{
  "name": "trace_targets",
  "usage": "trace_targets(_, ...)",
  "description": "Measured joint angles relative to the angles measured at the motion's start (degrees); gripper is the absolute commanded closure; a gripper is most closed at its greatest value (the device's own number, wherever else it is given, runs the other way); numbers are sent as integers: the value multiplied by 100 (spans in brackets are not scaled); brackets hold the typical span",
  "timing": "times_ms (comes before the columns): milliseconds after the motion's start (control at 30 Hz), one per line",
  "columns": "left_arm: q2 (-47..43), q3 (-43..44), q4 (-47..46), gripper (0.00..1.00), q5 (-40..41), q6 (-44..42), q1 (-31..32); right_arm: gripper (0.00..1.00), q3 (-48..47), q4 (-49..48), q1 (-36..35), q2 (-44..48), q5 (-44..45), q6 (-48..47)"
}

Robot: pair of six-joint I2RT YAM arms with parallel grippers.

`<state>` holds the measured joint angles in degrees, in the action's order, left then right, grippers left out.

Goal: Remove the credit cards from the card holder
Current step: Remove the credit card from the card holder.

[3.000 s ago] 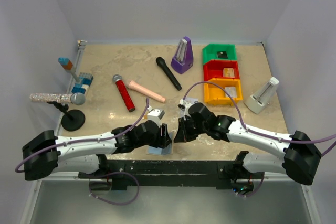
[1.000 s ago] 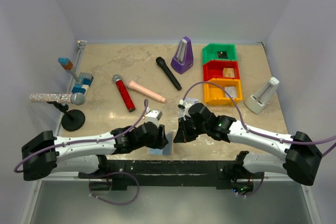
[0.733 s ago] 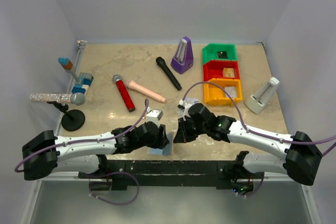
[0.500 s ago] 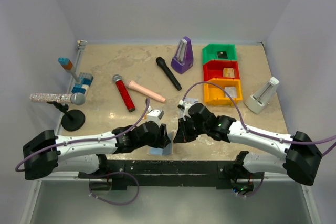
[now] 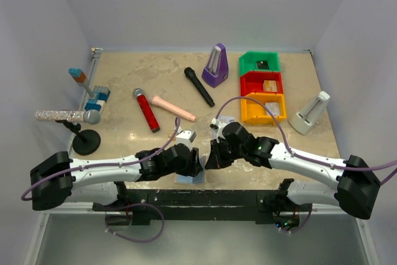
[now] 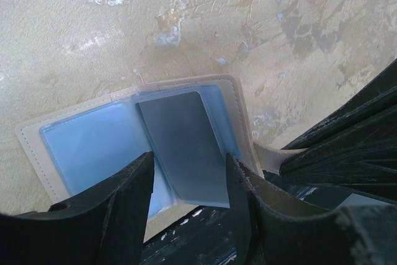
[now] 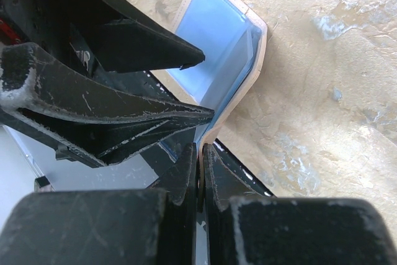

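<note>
Both arms lie low and stretched inward, their wrists meeting just in front of the bases at the near middle of the table [image 6: 260,23]. The left end effector [image 6: 187,169] tips down over the card holder [image 6: 93,144], its fingers [image 6: 118,209] spread apart, one on either side of the panel that carries a grey credit card [image 6: 183,147], gripping nothing. The right end effector [image 7: 200,153] reaches in from the other side, clenched on the holder's tan edge. The holder sits between the two, close to the table's near edge. It is open with its light blue inside showing, half bent at the fold. Its long axis runs across the two panels, left to right in the left wrist view.
</note>
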<state>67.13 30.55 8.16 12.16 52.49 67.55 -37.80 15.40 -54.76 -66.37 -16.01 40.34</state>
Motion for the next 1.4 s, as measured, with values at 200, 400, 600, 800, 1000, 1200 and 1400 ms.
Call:
trace_targets(200,57,149,164,46,101,-7,33,100,0,2,0,2,0,0)
trace_targets(400,127,258,487,46,369,2,48,100,0,0,0,2,-2,0)
trace_targets(600,155,278,743,46,525,35,48,100,-2,0,-11,0,-2,-2)
trace_targets(800,37,254,625,45,509,37,48,100,-37,9,-20,0,-2,-2)
trace_targets(1000,-107,251,376,45,389,17,48,100,-59,11,-26,0,0,-4)
trace_targets(1200,-55,251,289,45,275,-9,48,100,-63,26,-26,0,-2,-4)
trace_targets(1400,-11,251,236,45,234,-11,48,100,-63,44,-26,0,-2,-4)
